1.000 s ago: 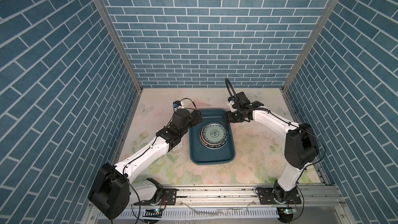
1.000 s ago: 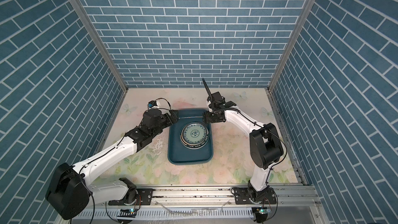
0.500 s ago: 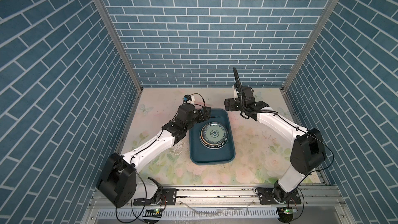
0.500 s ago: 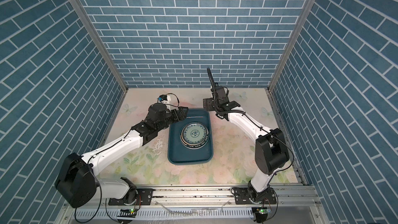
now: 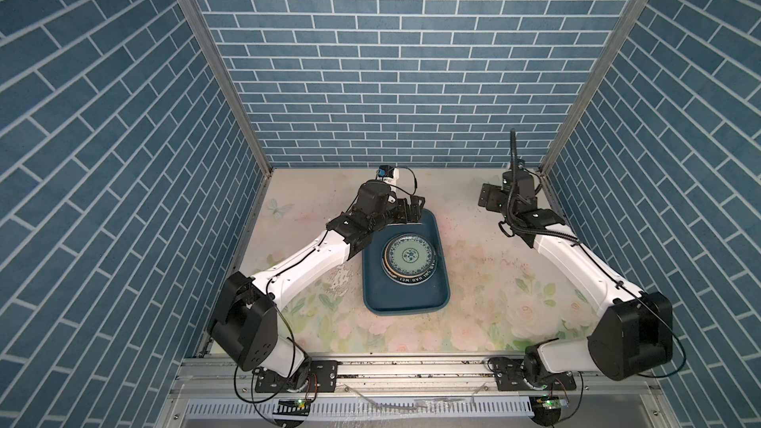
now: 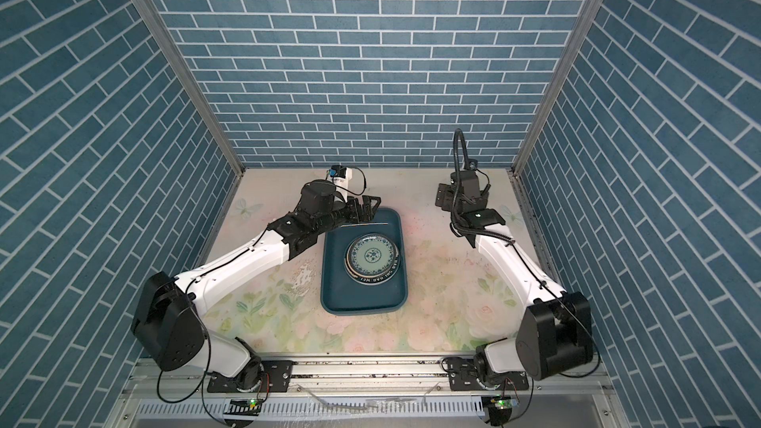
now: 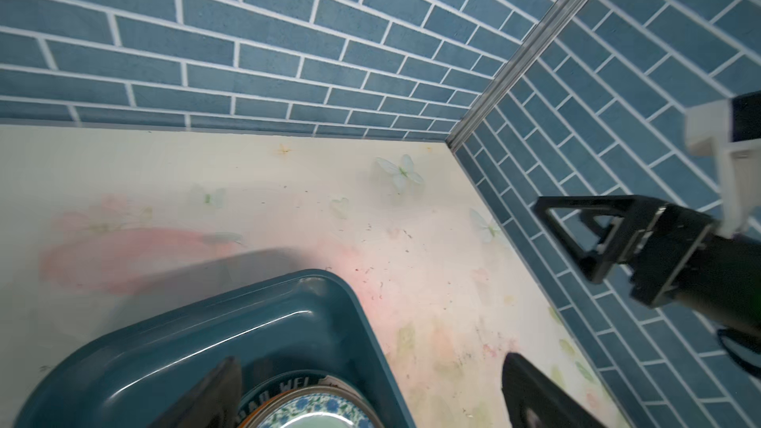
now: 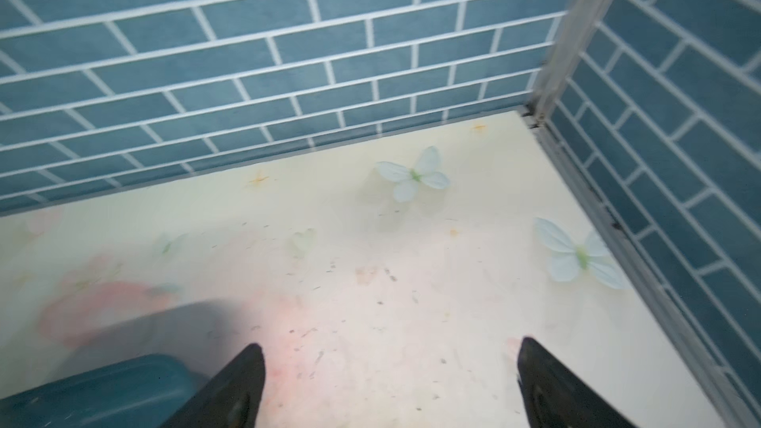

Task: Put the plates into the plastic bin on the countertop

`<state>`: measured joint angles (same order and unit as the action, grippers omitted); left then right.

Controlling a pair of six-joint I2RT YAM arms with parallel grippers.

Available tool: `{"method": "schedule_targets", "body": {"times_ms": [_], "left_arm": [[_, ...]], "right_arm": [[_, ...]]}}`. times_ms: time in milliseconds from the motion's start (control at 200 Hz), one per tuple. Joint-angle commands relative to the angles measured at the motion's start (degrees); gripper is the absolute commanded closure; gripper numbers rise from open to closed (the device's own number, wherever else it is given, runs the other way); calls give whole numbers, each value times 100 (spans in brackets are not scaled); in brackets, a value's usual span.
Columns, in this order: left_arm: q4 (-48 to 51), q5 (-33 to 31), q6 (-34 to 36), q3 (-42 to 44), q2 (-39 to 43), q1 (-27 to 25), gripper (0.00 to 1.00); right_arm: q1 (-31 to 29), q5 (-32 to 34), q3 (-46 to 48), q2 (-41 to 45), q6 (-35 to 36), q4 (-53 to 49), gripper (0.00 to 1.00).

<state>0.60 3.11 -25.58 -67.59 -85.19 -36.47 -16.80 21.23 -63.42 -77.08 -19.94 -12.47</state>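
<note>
Front of bin: floor lay bare, open from above.
Middle of bin: plates stacked; left gripper hung over the back rim.
Right of bin: countertop bare up to right gripper.

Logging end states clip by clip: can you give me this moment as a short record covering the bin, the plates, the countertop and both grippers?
plastic bin: middle of the countertop, holds one stack of plates
top of stack: blue-patterned plate
beneath it: lettered-rim plate; full count cannot be told
plates outside the bin: none visible
left gripper: open, empty, at the bin's far left corner
right gripper: open, empty, over bare countertop near the far right corner, apart from the bin
</note>
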Motion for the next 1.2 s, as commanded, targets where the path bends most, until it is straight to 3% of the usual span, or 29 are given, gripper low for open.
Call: {"method": "schedule_targets", "body": {"times_ms": [0,375,575,835,970,1080,1195], "left_arm": [[363,-786,714,7,477,85,0],[-189,-2081,1382,1388,1597,998,0],[-871,-2388,1916,2380,2039,1673,0],[-2431,-2615,2643,3891,2303,2261,0],[-2825,-2594,2780,4305,2160,2401,0],[-3219,-2637,2920,4566,1923,2432,0],[-3984,-2568,2958,4905,1625,2533,0]], "right_arm": [[268,604,328,559,-138,-225,5],[715,2003,1649,2085,158,-256,4],[1043,2302,2500,2486,145,79,2],[1532,2307,3034,2029,32,512,2],[1674,2239,3220,1643,301,1458,2],[1756,1771,3520,1266,617,2421,2],[1803,1423,3585,850,665,2757,3]]}}
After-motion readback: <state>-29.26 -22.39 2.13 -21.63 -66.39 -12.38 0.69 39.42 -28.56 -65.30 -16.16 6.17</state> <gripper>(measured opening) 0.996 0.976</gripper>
